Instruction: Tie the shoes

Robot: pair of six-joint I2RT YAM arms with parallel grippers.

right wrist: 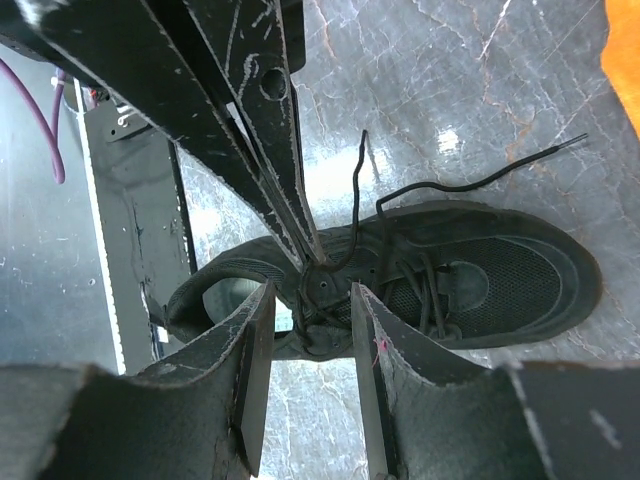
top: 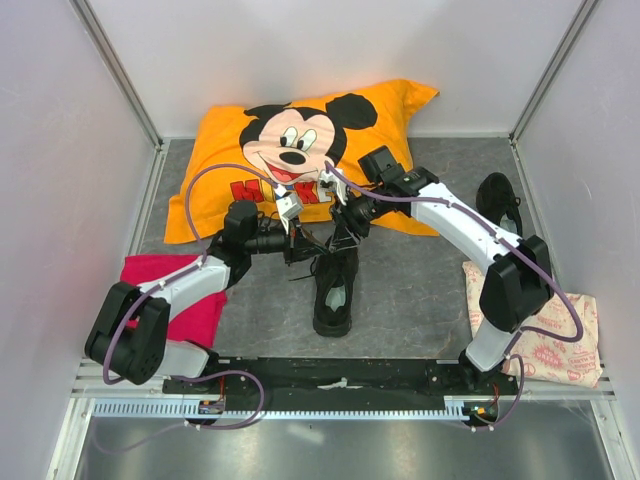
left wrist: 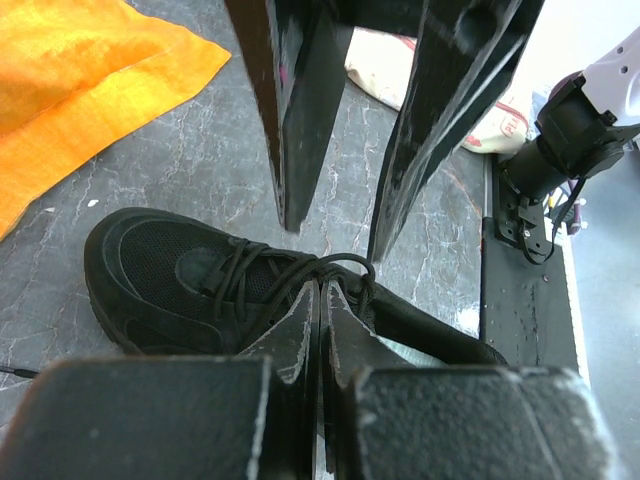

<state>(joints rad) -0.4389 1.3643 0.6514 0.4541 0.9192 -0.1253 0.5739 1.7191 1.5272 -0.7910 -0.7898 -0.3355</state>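
A black shoe [top: 334, 288] lies on the grey table, heel towards the arm bases, with its laces loose. Seen from the left wrist, my left gripper [left wrist: 322, 288] is shut, its tips pinching a black lace [left wrist: 300, 268] above the shoe [left wrist: 160, 270]. My left gripper [top: 296, 240] and right gripper [top: 344, 226] meet over the shoe's lace area. In the right wrist view my right gripper [right wrist: 310, 310] is open, straddling the crossed laces [right wrist: 325, 300] at the shoe's [right wrist: 500, 280] top eyelets. Two lace ends [right wrist: 470, 185] trail onto the table. A second shoe [top: 497, 200] stands at the far right.
An orange Mickey Mouse pillow [top: 300, 145] lies at the back, just behind both grippers. A red cloth [top: 175, 295] sits under the left arm and a patterned cream pouch [top: 560, 325] by the right arm's base. White walls enclose the table.
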